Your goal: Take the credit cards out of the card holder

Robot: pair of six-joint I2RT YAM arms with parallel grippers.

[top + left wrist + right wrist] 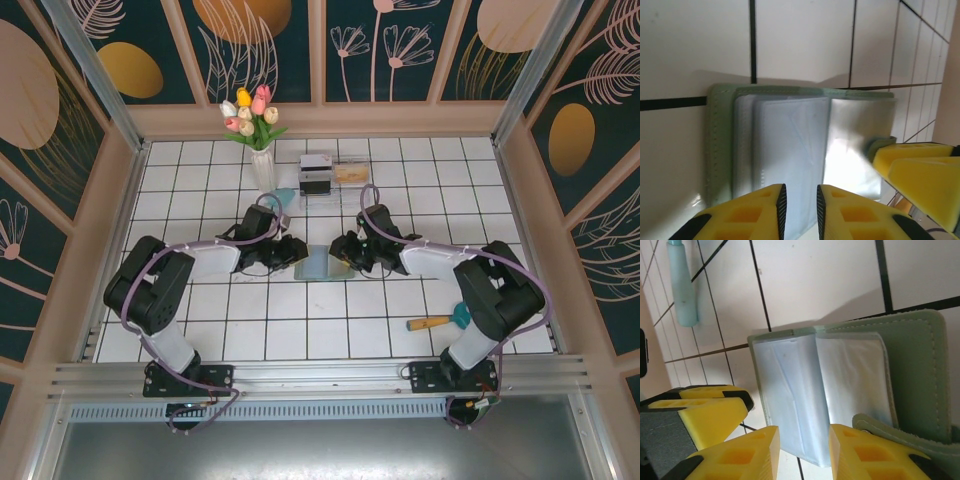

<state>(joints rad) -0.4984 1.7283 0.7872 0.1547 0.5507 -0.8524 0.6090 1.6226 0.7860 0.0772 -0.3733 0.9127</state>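
The card holder (322, 265) is laid open on the table (200, 330), just nearer than the vase (262, 165), and is flanked for bracing. The left tool (800, 212) is narrowed over an inner sleeve edge, grip unclear. The right tool (804, 455) is kept part-open astride it. No credit cards can be made out.

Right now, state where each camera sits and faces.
Top external: above, behind the bases, looking down on the white tiled table; both arms, left gripper, right gripper.
Left wrist: on left arm, looking down past its yellow fingers at the open sage-green soft wallet.
Right wrist: on right arm, down past its yellow fingers at the wallet.
Shared: the wallet; each wrist view catches the other gripper.
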